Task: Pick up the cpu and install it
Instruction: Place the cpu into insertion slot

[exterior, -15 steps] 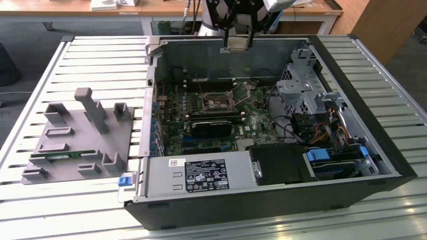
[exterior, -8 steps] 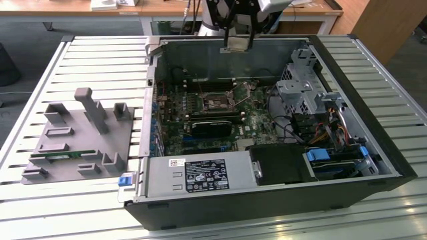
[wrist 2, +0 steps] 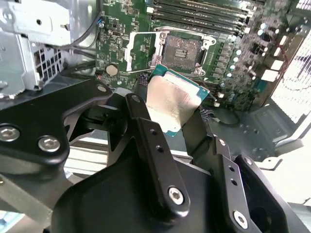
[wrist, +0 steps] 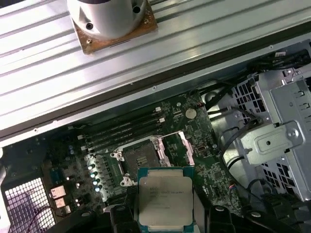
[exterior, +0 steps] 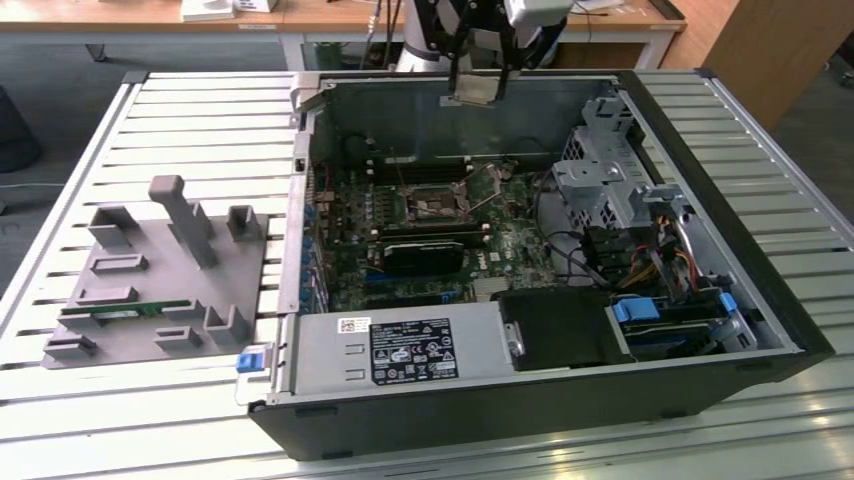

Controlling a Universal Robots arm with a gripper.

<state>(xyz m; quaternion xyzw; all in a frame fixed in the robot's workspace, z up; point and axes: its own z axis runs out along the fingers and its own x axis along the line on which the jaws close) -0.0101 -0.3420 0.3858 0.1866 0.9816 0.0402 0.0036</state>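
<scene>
Silver metal glints at the top of the exterior view, where the gripper (exterior: 477, 92) hangs above the far wall of the open computer case (exterior: 534, 410), its fingers clamped on the cpu (exterior: 475, 99). The chip is held in the air, well above the motherboard (exterior: 507, 245) and its socket (exterior: 434, 207). A grey fixture tray (exterior: 147, 280) lies on the slatted table (exterior: 200, 110), on the exterior view's left of the case.

In the second wrist view the two black fingers (wrist 2: 150, 141) press on opposite edges of the chip (its silver top faces the camera, with a thin green rim around it). The socket lies beyond it and apart from it, with the load frame (wrist 2: 141, 51) swung open.

In the first wrist view the chip shows between the same fingers, just in front of the socket. The socket looks bare, though its pins are too fine to make out.
</scene>
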